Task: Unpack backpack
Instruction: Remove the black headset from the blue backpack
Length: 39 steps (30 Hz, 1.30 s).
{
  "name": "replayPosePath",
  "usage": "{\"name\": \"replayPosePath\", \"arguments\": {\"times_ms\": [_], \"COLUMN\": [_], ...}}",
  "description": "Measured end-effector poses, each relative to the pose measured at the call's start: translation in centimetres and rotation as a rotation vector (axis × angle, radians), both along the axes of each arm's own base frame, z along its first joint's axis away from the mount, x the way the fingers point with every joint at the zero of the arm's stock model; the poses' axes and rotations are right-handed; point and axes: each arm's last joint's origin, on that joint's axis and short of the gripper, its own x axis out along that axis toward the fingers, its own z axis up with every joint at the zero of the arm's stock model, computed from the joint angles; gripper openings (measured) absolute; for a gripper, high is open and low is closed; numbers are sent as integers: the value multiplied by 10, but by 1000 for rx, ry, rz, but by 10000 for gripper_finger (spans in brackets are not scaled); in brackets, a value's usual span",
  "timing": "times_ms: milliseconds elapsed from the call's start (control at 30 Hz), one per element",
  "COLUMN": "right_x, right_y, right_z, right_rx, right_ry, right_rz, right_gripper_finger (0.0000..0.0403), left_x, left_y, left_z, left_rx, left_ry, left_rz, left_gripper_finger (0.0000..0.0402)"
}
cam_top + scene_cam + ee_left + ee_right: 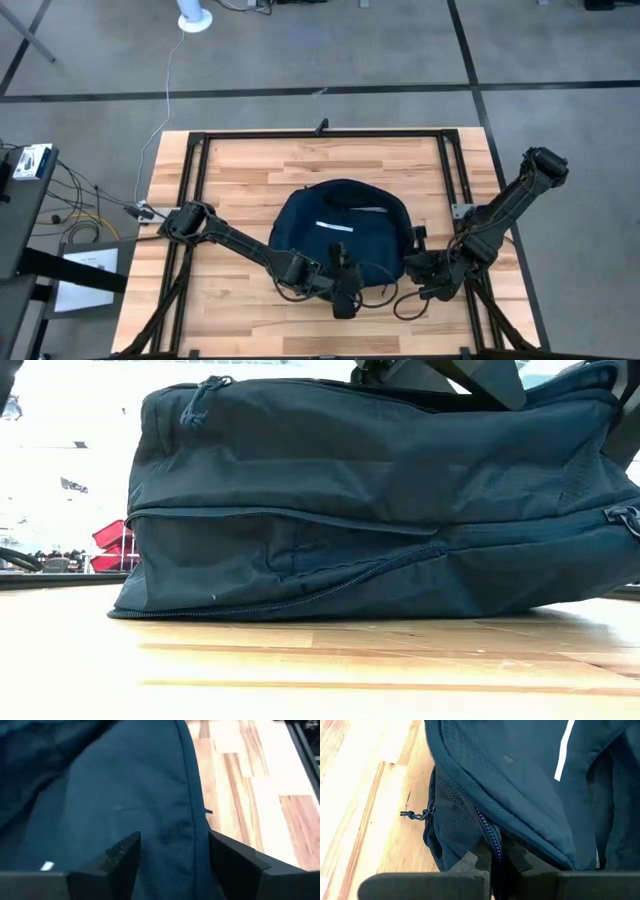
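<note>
The dark navy backpack lies in the middle of the wooden table, its white stripe facing up. In the low view the backpack rests on its broad underside. My left gripper is at the backpack's near edge and stands open, with a piped seam of the fabric between its fingers. My right gripper is at the backpack's near right side, shut on a zipper line. In the high view the left gripper and the right gripper both sit low against the bag. My left gripper has its fingers on either side of the backpack's seam; I cannot tell whether they touch the fabric. My right gripper pinches the zipper line on the backpack's side wall between its two fingers. It comes in about level from the table's right. The backpack stays resting on the table.
A zipper pull with a cord hangs from the side edge of the bag. A black metal frame borders the table. A dark cable loops near the right gripper. Bare wood shows at the far and left sides.
</note>
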Motion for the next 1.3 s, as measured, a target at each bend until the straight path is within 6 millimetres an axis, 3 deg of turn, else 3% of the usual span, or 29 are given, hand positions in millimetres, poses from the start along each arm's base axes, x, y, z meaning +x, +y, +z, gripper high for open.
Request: {"name": "replayPosePath", "arguments": {"times_ms": [133,333,433,600,733,833,933,1033,1133,1300], "right_x": [0,0,0,0,0,-1,-1,0,0,0], "right_y": [0,0,0,0,0,0,0,0,0,0], "right_z": [0,0,0,0,0,0,0,0,0,0], "right_rx": [0,0,0,5,25,40,41,40,41,36], "right_ry": [0,0,0,-1,-4,-9,-13,-15,-16,-18], "right_rz": [0,0,0,-6,-27,-54,-68,-69,-69,-62], "right_gripper_finger": [0,0,0,0,0,0,0,0,0,0], "left_x": [-2,0,1,-9,-37,-67,-92,-106,-115,-117], "left_y": [6,12,9,5,0,-3,-8,-17,-26,-32], "left_z": [-3,-3,14,64,105,124,126,124,118,96], "left_rx": [-44,-109,-86,-40,71,134,110,47,-24,7], "left_ry": [42,73,64,108,131,155,134,76,45,79], "left_rz": [55,35,-2,-6,130,293,465,507,592,618], "left_gripper_finger": [157,16,10,3,2,2,2,2,1,1]}}
